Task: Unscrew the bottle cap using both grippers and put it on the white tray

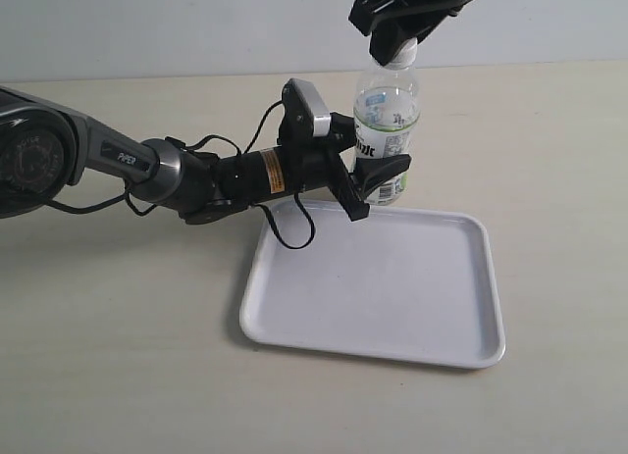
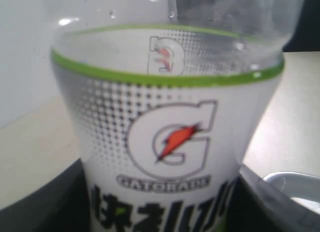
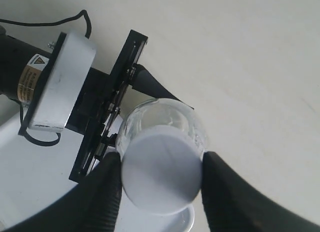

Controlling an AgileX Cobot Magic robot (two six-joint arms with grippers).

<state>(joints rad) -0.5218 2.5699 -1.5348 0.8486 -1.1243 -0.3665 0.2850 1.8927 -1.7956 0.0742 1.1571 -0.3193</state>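
Observation:
The clear bottle [image 1: 385, 116] is held upright in the air above the back edge of the white tray [image 1: 392, 287]. My left gripper [image 1: 376, 176] comes in from the left and is shut on the bottle's labelled lower body. In the left wrist view the bottle [image 2: 170, 137] fills the frame, with a dark finger on each side of it. My right gripper [image 1: 397, 44] reaches down from above and is shut on the white bottle cap [image 1: 403, 52], which sits at the bottle's top. In the right wrist view its two black fingers [image 3: 102, 192] press both sides of the bottle cap [image 3: 161, 174].
The tray's near part lies in front of the bottle with nothing on it. The left arm [image 1: 147, 165] and its cable stretch across the table's left side. The left gripper's grey camera module [image 3: 60, 86] sits beside the bottle. Beige tabletop [image 1: 118, 356] surrounds the tray.

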